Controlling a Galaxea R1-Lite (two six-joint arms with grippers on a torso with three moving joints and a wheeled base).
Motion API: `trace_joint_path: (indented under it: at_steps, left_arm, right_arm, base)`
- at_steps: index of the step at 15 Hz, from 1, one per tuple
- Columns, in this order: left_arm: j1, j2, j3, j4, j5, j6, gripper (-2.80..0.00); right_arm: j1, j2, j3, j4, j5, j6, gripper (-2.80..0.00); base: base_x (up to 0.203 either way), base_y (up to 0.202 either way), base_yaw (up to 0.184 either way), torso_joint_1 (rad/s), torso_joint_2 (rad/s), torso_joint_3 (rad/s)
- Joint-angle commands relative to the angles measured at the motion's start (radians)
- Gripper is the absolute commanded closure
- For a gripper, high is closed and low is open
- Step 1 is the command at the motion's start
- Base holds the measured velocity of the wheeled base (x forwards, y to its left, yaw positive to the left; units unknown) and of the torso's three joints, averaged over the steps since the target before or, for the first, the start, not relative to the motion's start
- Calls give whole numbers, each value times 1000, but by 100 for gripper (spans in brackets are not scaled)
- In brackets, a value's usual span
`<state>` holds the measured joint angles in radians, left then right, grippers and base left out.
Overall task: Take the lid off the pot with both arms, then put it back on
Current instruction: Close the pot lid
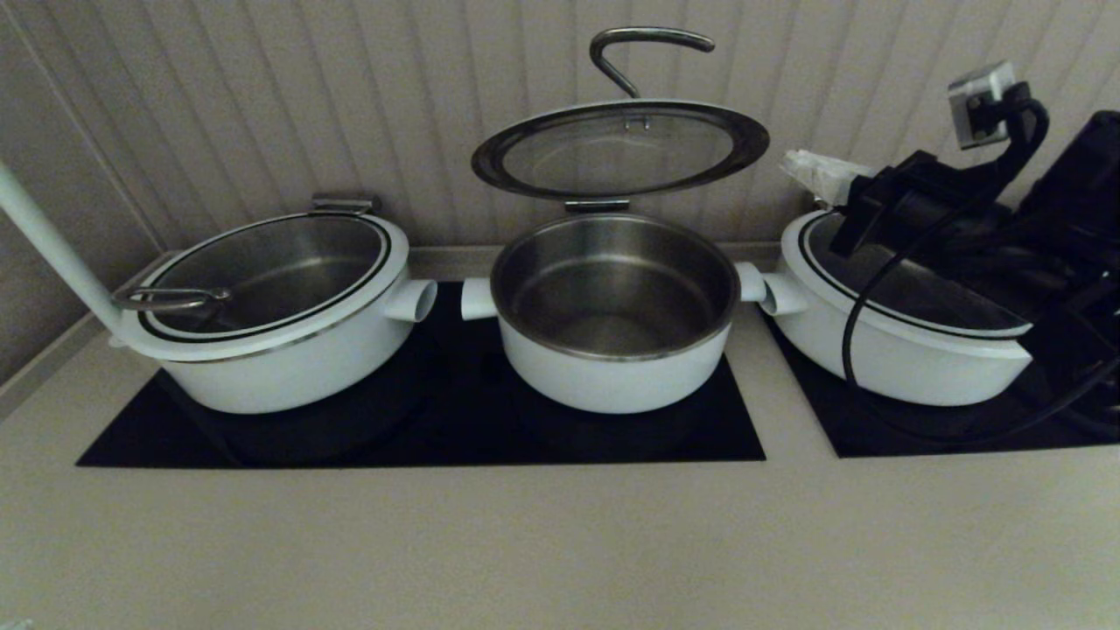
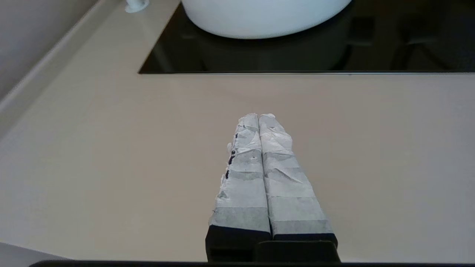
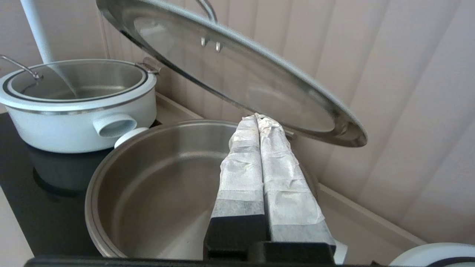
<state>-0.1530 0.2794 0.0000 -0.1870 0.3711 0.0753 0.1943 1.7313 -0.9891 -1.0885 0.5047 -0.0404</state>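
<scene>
The round white pot with the steel inner bowl (image 1: pixel 614 324) is seen on the right half of the black glass cooktop panel (image 1: pixel 437 429), a short white stub showing at each of its sides. Its round glass lid with a steel rim and curved steel handle (image 1: pixel 619 147) is held tilted open above the pot's rear edge, attached at the steel hinge bracket (image 1: pixel 597 206) behind the bowl. To the left of the pot, a wider white pot with a black-ringed rim (image 1: pixel 276 311) is set on the same panel with its glass lid closed, and a pale white pole (image 1: pixel 52 245) rises beside it. To the right of the pot, a third white pot (image 1: pixel 892 332) is placed on a separate black panel, partly covered by the black right arm and its looping cables (image 1: pixel 962 219). The right gripper (image 3: pixel 258 119) is held to the right of the pot's raised lid, its taped white fingers (image 3: pixel 241 167) pressed together with nothing between them. The left gripper (image 2: pixel 258 116) is held above the beige countertop (image 2: pixel 111 167), in front of the cooktop panel and well apart from the pot, its fingers likewise pressed together and empty.
</scene>
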Motion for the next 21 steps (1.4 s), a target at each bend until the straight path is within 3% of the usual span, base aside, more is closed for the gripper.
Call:
trace_joint_path:
  at_steps: [1,4,6,10,11,12,15,17,21]
  left_arm:
    - [0,3,0,2,-23,-18,0]
    - [0,3,0,10,-95,1,0]
    - [0,3,0,27,-191,9,0]
    - [0,3,0,38,-239,-148,0]
    - [0,3,0,39,-241,-155,0]
    - [0,3,0,43,-246,-132,0]
    - [0,3,0,101,-345,-42,0]
    - [0,3,-3,211,-362,-43,0]
    - [0,3,0,190,-363,-59,0]
  right_arm:
    - [-3,-25,6,-5,2,-1,0]
    - [-4,-37,7,2,2,-1,0]
    - [-9,-42,7,3,2,-1,0]
    - [-10,-61,9,13,0,-3,0]
    - [-10,-62,7,13,-1,-1,0]
    - [-12,-62,7,13,-2,-3,0]
    - [-24,-66,6,13,0,-3,0]
    - [-27,-77,7,13,0,-2,0]
    - [-49,-93,8,15,0,-1,0]
  base:
    - [0,0,0,0,0,0]
    - [0,0,0,0,0,0]
    - [0,0,0,0,0,0]
    - [0,0,0,0,0,0]
    - [0,0,0,0,0,0]
    - [0,0,0,0,0,0]
    - [0,0,0,0,0,0]
    - [0,0,0,0,0,0]
    - [0,0,0,0,0,0]
